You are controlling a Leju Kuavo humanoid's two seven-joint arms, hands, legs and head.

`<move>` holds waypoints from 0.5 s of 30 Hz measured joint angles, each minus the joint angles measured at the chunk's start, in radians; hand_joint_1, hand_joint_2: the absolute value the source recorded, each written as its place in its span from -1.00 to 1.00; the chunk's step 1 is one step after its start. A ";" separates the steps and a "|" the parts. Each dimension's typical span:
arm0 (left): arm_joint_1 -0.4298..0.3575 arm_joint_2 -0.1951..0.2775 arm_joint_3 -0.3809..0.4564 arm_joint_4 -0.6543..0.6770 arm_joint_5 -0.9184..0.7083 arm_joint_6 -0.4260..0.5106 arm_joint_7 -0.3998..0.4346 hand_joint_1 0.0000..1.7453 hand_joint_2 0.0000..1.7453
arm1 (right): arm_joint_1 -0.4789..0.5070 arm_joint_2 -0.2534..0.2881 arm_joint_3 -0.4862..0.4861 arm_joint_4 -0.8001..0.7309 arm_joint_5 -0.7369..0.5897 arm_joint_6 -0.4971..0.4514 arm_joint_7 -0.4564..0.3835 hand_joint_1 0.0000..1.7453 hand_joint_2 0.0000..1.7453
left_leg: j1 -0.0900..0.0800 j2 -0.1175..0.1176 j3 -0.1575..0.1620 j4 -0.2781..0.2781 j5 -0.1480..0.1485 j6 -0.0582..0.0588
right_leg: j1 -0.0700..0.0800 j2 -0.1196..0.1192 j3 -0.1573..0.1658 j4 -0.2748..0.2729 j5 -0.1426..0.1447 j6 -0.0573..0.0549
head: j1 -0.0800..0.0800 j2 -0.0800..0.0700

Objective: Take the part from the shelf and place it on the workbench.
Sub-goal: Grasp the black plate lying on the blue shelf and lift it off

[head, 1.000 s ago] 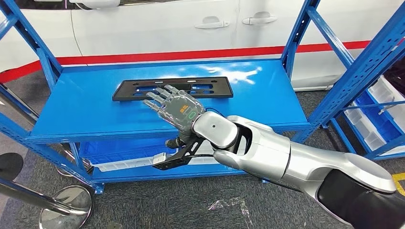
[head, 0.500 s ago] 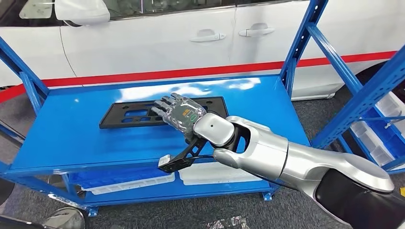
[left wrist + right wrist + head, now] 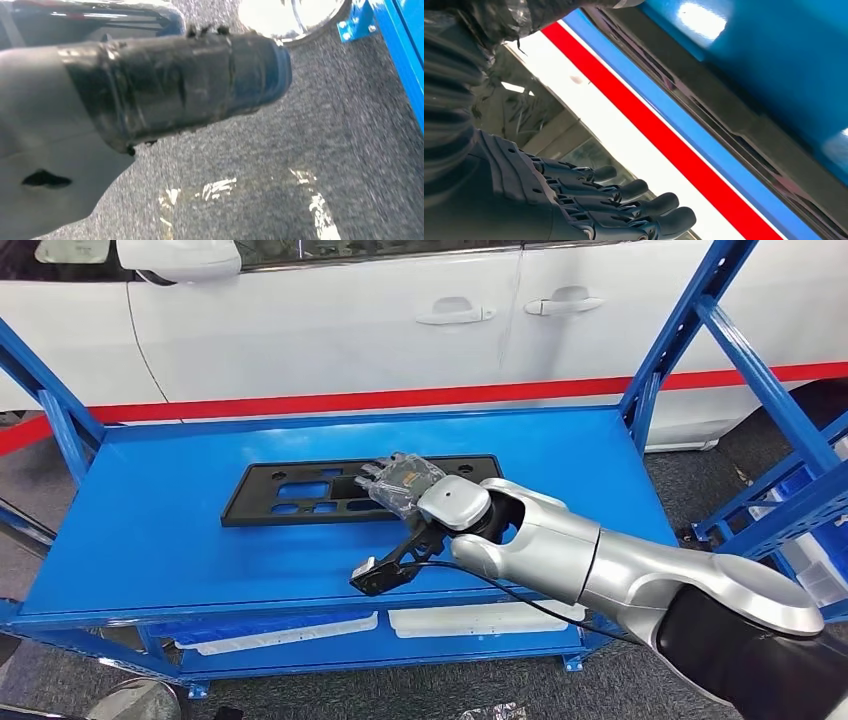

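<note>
The part [image 3: 300, 492] (a flat black plate with rectangular cutouts) is lying on the blue shelf [image 3: 150, 540]. The right hand [image 3: 402, 483] is hovering over it, fingers [image 3: 639, 210] extended, holding nothing.

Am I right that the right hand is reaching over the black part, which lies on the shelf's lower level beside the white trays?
Not quite. The head view shows the black part lying on the shelf's top level, not the lower one; the white trays sit below it. The right hand is indeed reaching over the part.
</note>
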 joint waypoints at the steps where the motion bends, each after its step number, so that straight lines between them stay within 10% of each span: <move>1: 0.000 -0.001 0.001 0.000 0.000 -0.002 -0.003 -1.00 -1.00 | 0.000 0.000 0.002 0.010 -0.002 -0.005 0.005 -1.00 1.00 | 0.001 -0.001 0.001 0.000 -0.001 -0.004 | 0.004 -0.002 0.006 -0.022 0.009 -0.005 | 0.001 0.000; 5: 0.001 -0.001 0.002 0.001 -0.002 -0.004 -0.012 -1.00 -1.00 | -0.001 0.000 0.004 0.047 -0.009 -0.019 0.020 -1.00 1.00 | 0.000 0.001 0.000 0.013 -0.020 -0.025 | -0.006 -0.008 0.029 -0.050 0.023 -0.015 | 0.002 0.000; 10: 0.001 -0.001 0.003 0.001 -0.003 -0.004 -0.013 -1.00 -1.00 | 0.003 0.002 0.012 0.087 -0.009 -0.028 0.025 -1.00 1.00 | 0.021 0.009 -0.095 0.251 -0.133 -0.060 | -0.019 -0.010 0.040 -0.059 0.028 -0.018 | -0.003 0.000; 15: -0.001 -0.001 0.003 0.001 -0.004 -0.001 -0.019 -1.00 -1.00 | 0.010 0.001 0.014 0.137 -0.007 -0.053 0.041 -1.00 1.00 | 0.037 0.014 0.032 0.026 -0.040 -0.080 | -0.031 -0.008 0.035 -0.035 0.008 0.013 | -0.006 0.000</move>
